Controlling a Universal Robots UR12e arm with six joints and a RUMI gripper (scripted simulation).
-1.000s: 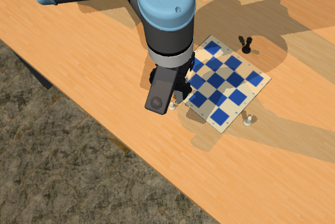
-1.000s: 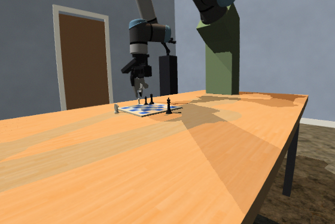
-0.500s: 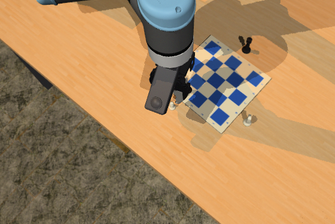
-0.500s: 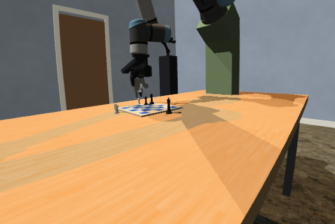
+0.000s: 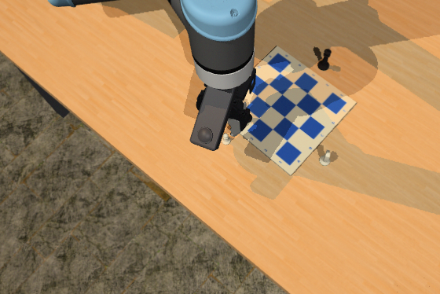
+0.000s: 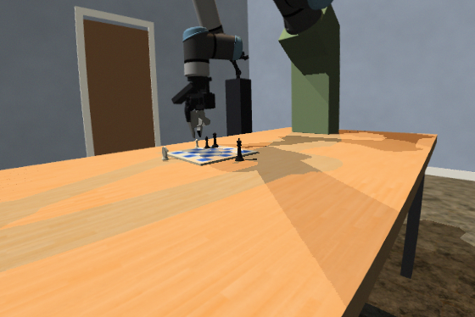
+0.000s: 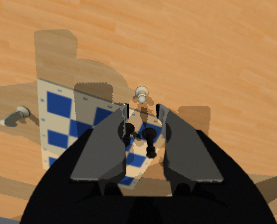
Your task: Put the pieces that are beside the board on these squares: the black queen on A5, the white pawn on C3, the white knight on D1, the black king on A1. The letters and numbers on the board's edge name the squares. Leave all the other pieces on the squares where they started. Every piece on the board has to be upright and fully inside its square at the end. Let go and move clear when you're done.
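Note:
The gripper [image 6: 197, 136] [image 7: 143, 110] is partly open, empty, above the board's edge near the white pawn [image 5: 225, 139] [image 6: 197, 143] [image 7: 141, 94]. The pawn stands beside the board [image 5: 291, 172] [image 6: 202, 164] [image 7: 40, 120]. A tall black piece [image 6: 215, 141] [image 7: 149, 142], apparently the queen, stands on the blue corner square nearest the pawn. The black king [image 5: 324, 62] [image 6: 239, 152] stands beside the board's opposite side. The white knight [image 5: 325, 159] [image 6: 165, 154] [image 7: 22, 112] stands beside another side. In the top view the gripper hides the board's left corner.
Another black piece [image 6: 206, 142] [image 7: 128, 131] stands next to the tall one, partly behind a finger in the wrist view; its type is unclear. The table's edge [image 5: 178, 200] runs beyond the pawn. A green pedestal [image 6: 310, 101] stands at the back.

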